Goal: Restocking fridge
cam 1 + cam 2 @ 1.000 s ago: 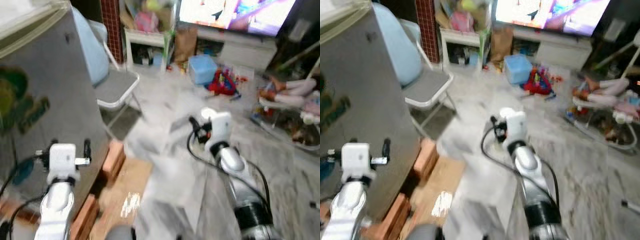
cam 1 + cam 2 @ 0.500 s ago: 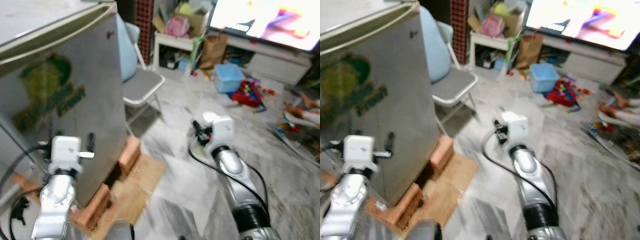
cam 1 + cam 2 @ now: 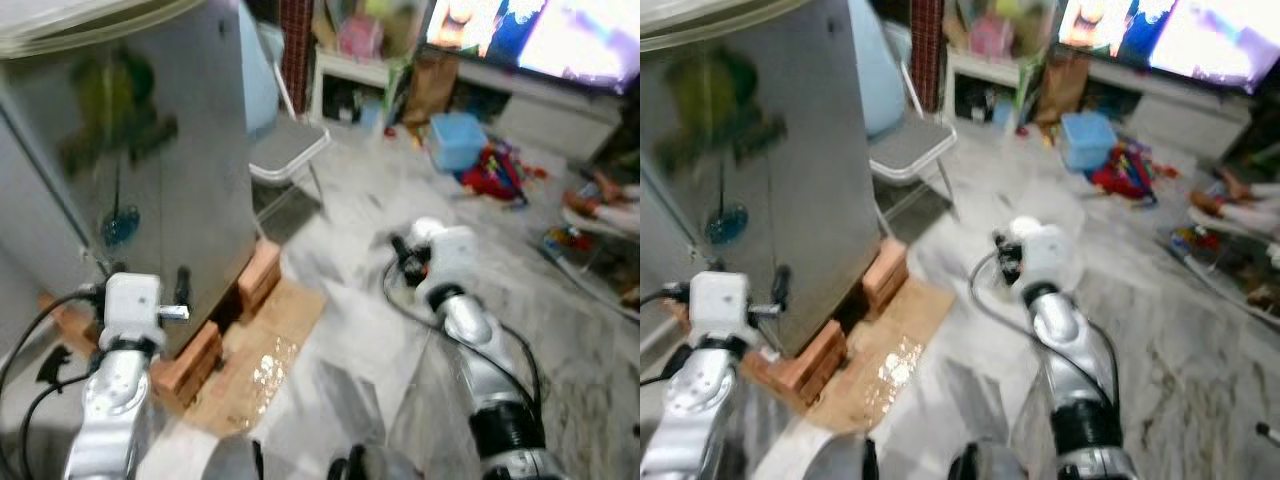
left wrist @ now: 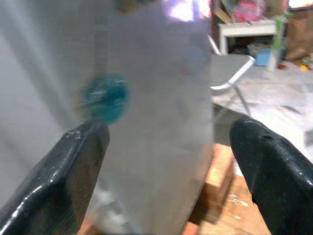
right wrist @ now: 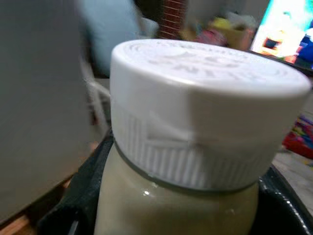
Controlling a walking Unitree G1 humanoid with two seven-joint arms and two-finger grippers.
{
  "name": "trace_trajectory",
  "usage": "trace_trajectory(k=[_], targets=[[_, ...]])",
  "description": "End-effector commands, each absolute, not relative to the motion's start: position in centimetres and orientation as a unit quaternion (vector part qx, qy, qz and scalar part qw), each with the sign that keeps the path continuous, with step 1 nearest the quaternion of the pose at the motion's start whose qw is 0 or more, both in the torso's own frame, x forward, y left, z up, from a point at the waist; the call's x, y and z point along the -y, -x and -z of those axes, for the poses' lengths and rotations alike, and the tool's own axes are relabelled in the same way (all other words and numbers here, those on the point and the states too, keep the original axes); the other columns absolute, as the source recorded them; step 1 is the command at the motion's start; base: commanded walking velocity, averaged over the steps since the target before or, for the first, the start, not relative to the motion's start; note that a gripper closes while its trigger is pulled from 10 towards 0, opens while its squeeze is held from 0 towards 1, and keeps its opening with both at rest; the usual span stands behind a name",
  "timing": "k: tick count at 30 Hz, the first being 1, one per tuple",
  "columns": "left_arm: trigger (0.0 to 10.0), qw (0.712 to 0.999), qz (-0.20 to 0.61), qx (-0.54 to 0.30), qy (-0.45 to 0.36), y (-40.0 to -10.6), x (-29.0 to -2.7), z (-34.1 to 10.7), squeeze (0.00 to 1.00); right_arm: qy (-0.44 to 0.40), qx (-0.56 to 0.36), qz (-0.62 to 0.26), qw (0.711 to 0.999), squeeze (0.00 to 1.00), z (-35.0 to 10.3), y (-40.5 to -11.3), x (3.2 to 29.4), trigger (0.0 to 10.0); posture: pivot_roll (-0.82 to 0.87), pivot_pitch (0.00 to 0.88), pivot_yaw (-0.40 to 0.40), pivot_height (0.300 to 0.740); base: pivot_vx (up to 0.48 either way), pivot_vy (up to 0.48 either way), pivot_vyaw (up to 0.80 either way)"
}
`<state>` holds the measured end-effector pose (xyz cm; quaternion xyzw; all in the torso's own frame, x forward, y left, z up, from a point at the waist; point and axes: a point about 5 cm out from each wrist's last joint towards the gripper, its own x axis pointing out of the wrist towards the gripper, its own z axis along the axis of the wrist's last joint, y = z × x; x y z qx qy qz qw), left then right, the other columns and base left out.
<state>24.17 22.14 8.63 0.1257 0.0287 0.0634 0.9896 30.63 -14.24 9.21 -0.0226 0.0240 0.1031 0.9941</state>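
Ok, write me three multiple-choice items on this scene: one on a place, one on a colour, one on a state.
1. What does the fridge stand on?
A. bricks on cardboard
B. a wooden table
C. a blue rug

2. What colour is the cap of the bottle in the right tool?
A. red
B. white
C. green

3. How is the left tool?
A. shut on a bottle
B. shut on a door handle
C. open, holding nothing

Answers:
1 A: reddish bricks sit under the fridge's base, with flattened cardboard on the floor below.
2 B: the right wrist view shows a ribbed white cap above pale contents.
3 C: the left wrist view shows both black fingers spread wide, with only the fridge's side between them.
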Motion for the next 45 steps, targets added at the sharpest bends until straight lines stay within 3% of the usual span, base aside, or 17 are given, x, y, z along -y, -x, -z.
trace_trajectory(k=[1,24,45], targets=[[10.0,0.99,-0.059,-0.04,-0.117,-24.07,-21.78,-8.13,0.0,0.027,-0.01,-0.095,0.995,0.0,-10.0,-30.93,15.03,10.0,0.11,0.0,-0.079,0.716,0.0,0.0,0.0],[10.0,0.992,-0.048,-0.032,-0.113,-24.44,-22.14,-8.22,0.0,0.029,-0.005,-0.072,0.997,0.0,-10.26,-31.38,15.47,10.0,0.11,0.0,-0.082,0.716,0.0,0.0,0.0],[10.0,0.995,-0.033,-0.022,-0.095,-24.62,-21.53,-8.3,0.0,0.035,0.008,-0.077,0.996,0.0,-10.73,-31.71,15.4,10.0,0.11,0.0,-0.089,0.716,0.308,0.355,0.0]])
